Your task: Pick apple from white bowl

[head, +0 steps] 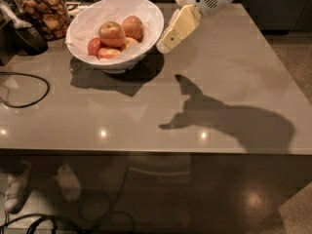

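The white bowl (148,13) stands on the grey table at the back left. It holds several apples. The apple (111,33), the largest, red-orange with yellowish streaks, lies on top near the bowl's middle. A second reddish apple (133,27) lies to its right, and smaller red ones (95,46) lie lower at the front. My gripper (164,45) hangs above the table just to the right of the bowl's rim. It points down and left, at about rim height, and holds nothing.
A glass jar of brown cookies (43,9) stands at the back left, with a black object (30,39) beside it. A black cable (22,89) loops on the table's left side. The table's front edge (156,152) runs across the view.
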Action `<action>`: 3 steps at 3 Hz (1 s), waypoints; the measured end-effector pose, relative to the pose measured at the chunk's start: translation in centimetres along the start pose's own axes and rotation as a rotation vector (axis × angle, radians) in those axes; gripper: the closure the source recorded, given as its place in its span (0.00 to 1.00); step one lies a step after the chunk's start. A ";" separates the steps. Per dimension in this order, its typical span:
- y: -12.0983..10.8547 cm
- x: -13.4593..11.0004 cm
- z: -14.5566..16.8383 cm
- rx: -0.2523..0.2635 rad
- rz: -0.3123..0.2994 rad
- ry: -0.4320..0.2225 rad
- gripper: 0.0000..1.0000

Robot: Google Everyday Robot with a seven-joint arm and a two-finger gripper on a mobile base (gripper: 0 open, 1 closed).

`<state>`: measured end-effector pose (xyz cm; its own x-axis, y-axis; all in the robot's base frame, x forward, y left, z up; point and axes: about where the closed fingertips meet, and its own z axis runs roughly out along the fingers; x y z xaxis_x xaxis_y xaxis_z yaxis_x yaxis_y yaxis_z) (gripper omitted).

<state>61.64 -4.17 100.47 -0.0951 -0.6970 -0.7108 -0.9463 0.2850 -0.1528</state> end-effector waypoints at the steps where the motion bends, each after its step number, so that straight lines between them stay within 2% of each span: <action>1: -0.3 -2.2 1.3 -0.025 -0.043 -0.020 0.00; 2: -0.3 -2.4 1.3 -0.025 -0.046 -0.023 0.00; 3: -0.8 -2.5 2.1 -0.022 -0.012 -0.078 0.00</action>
<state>63.29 -1.31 100.90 -0.0601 -0.6468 -0.7603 -0.9538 0.2618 -0.1473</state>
